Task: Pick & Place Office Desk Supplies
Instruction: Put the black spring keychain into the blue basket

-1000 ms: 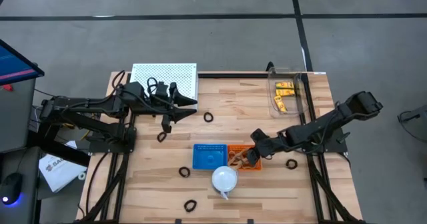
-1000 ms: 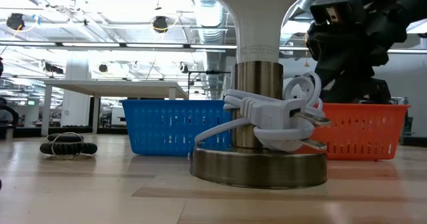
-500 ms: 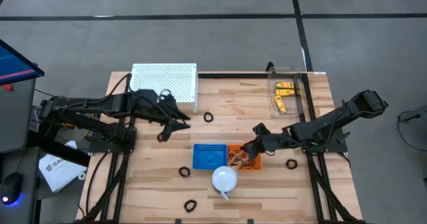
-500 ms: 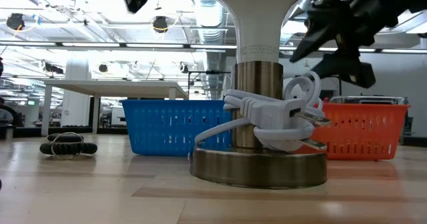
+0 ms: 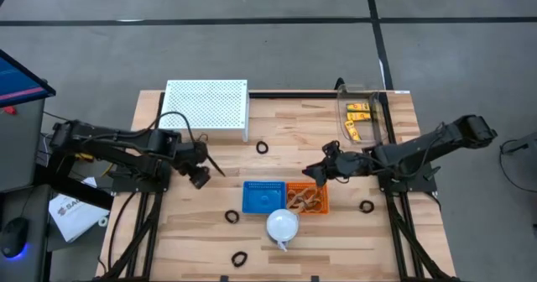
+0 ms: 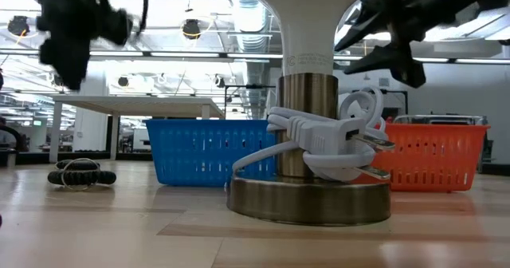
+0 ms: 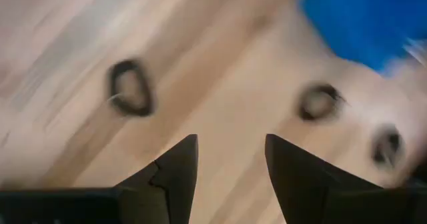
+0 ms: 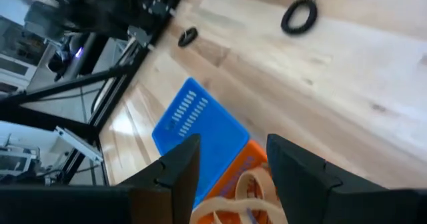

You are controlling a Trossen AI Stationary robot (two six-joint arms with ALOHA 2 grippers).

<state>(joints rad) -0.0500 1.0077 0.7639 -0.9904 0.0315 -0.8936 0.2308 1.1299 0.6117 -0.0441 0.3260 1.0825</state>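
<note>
Right tool (image 5: 315, 173) lifted off orange basket (image 5: 312, 206), fingers apart, empty; rubber bands (image 5: 304, 200) now inside basket. Left tool (image 5: 210, 169) open, pulled back; black rings (image 5: 263, 148) remain on tabletop (image 5: 193, 232).

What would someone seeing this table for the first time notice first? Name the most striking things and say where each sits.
A blue basket and an orange basket sit side by side at the table's middle, the orange one holding tan rubber-band loops. A white domed lamp stands just in front of them. Both grippers, left and right, hang open above the wood.
</note>
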